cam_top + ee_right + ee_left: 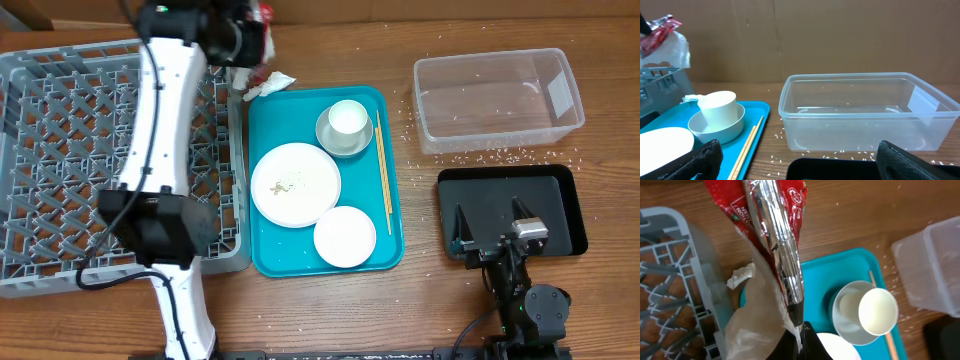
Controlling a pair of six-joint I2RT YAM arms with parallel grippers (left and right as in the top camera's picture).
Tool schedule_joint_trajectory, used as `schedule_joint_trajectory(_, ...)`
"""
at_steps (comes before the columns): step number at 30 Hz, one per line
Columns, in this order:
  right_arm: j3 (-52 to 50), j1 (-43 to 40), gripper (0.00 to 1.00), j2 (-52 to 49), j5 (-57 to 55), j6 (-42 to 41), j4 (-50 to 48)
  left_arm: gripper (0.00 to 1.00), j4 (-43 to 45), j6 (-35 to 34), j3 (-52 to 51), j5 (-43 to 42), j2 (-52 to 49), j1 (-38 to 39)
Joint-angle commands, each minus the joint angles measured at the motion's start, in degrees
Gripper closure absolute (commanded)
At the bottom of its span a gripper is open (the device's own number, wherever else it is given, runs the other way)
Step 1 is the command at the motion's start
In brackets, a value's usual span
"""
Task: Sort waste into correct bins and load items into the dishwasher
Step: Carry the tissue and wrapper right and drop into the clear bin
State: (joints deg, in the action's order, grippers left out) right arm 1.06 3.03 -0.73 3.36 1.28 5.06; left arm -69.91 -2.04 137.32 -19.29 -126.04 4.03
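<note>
**Red wrapper's up in the air, grip looks sketchy-ish**

The red wrapper (775, 240) is lifted off the table (330, 310) near its far edge, over the gap between the grey dish rack (60, 150) and the far left corner of the teal tray (390, 250). The left tool (801, 330) is clenched on one end of it. A crumpled white napkin (757, 325) seems pinched along with it, though I can't be sure.

My guess on handling: weightless, crinkly foil with a shiny silver inside, so it's slippery and floppy. An end pinch works, but a fold would hold better.

There's white print on the red, too blurred to read.

The right tool (490, 232) sits released, jaws wide, over the black tray (560, 200) by the near right corner. The clear tub (500, 100) is just behind it.
</note>
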Motion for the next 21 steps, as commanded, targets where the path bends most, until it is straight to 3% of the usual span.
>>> schedule_joint_trajectory(1, -0.59, -0.26, 0.0, 0.57, -0.72, 0.07, -0.42, 0.96, 0.9, -2.38, 1.29, -14.16, 0.61, -3.69)
schedule_joint_trajectory(9, -0.59, -0.26, 0.0, 0.57, -0.72, 0.07, -0.42, 0.96, 15.52, -2.23, 1.27, -41.42, 0.59, -2.12)
schedule_joint_trajectory(11, -0.59, -0.26, 0.0, 0.57, -0.72, 0.07, -0.39, 0.96, 19.21, -2.23, 1.27, -42.86, 0.59, 0.63)
schedule_joint_trajectory(15, -0.59, -0.26, 0.0, 0.57, -0.72, 0.07, -0.42, 0.96, 23.1, -2.25, 1.22, -36.02, 0.57, 7.58)
schedule_joint_trajectory(21, -0.59, -0.26, 0.0, 0.57, -0.72, 0.07, -0.42, 0.96, 29.03, -2.23, 1.09, -15.47, -0.72, 20.37)
